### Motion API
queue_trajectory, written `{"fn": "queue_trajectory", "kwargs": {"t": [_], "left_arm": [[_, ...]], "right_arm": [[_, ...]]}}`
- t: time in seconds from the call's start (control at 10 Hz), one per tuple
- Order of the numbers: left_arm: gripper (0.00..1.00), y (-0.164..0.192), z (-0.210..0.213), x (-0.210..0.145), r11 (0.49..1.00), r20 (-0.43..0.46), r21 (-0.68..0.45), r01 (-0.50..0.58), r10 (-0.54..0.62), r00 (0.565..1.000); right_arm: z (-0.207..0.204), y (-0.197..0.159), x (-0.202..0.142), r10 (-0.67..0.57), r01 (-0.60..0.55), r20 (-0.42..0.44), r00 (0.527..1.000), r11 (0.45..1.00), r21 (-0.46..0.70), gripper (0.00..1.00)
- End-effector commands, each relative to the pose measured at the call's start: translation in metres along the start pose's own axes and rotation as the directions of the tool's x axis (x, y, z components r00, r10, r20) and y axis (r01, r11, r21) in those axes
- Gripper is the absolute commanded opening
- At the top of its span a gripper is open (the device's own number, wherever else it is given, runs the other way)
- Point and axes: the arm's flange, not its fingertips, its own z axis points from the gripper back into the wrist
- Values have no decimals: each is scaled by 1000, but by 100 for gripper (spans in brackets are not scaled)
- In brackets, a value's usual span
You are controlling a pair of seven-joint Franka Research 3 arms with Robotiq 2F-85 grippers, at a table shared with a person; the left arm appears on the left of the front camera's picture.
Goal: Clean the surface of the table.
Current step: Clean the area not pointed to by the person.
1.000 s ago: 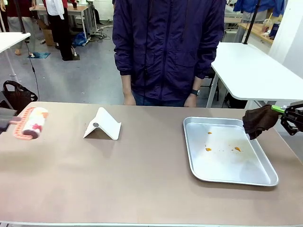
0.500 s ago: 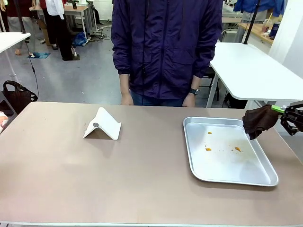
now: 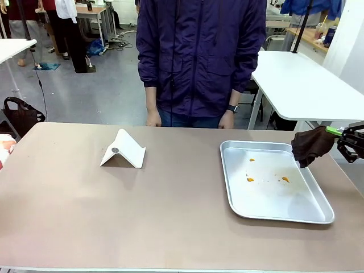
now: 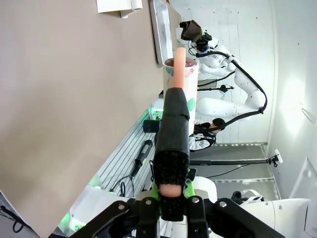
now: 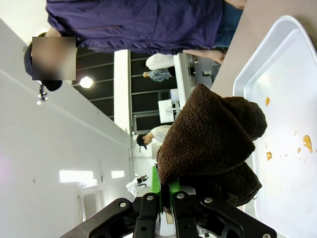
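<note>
The taupe-brown table (image 3: 142,210) stretches across the front view. In the left wrist view my left gripper (image 4: 171,198) is shut on the black-sleeved handle of a lint roller (image 4: 181,69), held beyond the table's edge (image 4: 74,99); a sliver of the roller (image 3: 3,147) shows at the front view's left border. My right gripper (image 3: 348,141) hovers just past the tray's far right corner, shut on a dark brown cloth (image 3: 311,145). In the right wrist view the bunched cloth (image 5: 213,134) hangs over that tray (image 5: 287,163).
A shiny metal tray (image 3: 233,187) with a few orange specks (image 3: 250,179) lies on the table's right half. A white folded stand (image 3: 123,149) sits left of centre. A person in a purple jacket (image 3: 199,57) stands at the far edge, hands at their sides.
The lint roller, over the table's left end a second ago, has drawn back left, nearly out of the front view. The right gripper and its cloth have stayed put.
</note>
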Motion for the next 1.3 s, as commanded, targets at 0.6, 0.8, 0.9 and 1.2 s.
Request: {"fn": "queue_trajectory", "kwargs": {"t": [0.6,0.8,0.9,1.2], "left_arm": [[19,-2,-7,-5,1000,5,0,-11,11,1000],[19,-2,-7,-5,1000,5,0,-11,11,1000],[19,-2,-7,-5,1000,5,0,-11,11,1000],[19,-2,-7,-5,1000,5,0,-11,11,1000]], "right_arm": [[3,4,-1,5,-5,-13,1000,1000,7,0],[-5,12,-5,101,-92,80,992,989,-111,7],[-19,25,-3,172,-156,84,982,973,-169,7],[-57,50,8,383,-296,54,922,788,-539,7]]}}
